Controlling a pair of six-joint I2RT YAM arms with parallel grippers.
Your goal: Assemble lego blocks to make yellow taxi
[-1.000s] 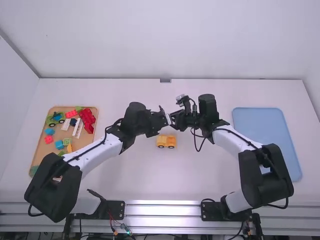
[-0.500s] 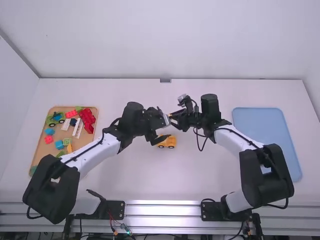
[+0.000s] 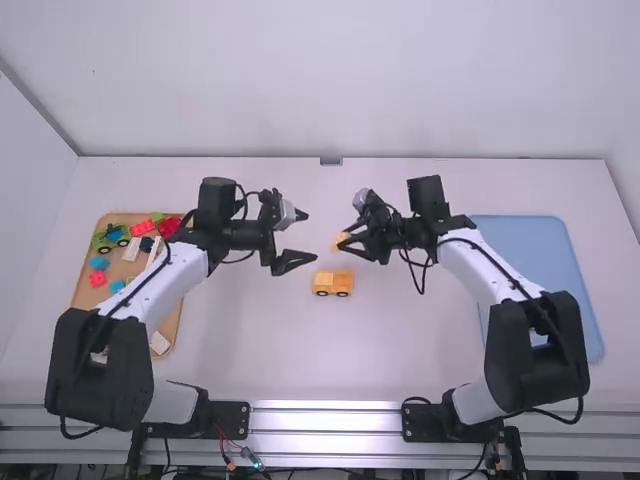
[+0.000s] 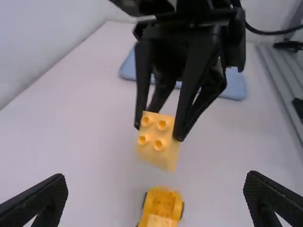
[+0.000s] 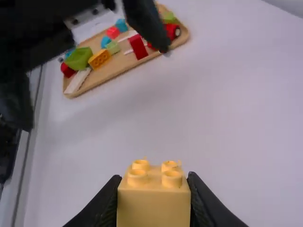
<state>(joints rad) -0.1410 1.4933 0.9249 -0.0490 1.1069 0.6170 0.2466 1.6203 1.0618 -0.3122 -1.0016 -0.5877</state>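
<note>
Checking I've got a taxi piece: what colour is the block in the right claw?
Yellow; the block shows best in the right wrist view.

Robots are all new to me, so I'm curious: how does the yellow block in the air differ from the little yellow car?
The block is held aloft by the right gripper, while the car stands on the table. The block is a compact piece with four studs on one face; the car is longer and has dark wheels. Both are yellow toys.

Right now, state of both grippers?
Left gripper: open, holding nothing.
Right gripper: closed on a yellow block, studs facing out.
</note>
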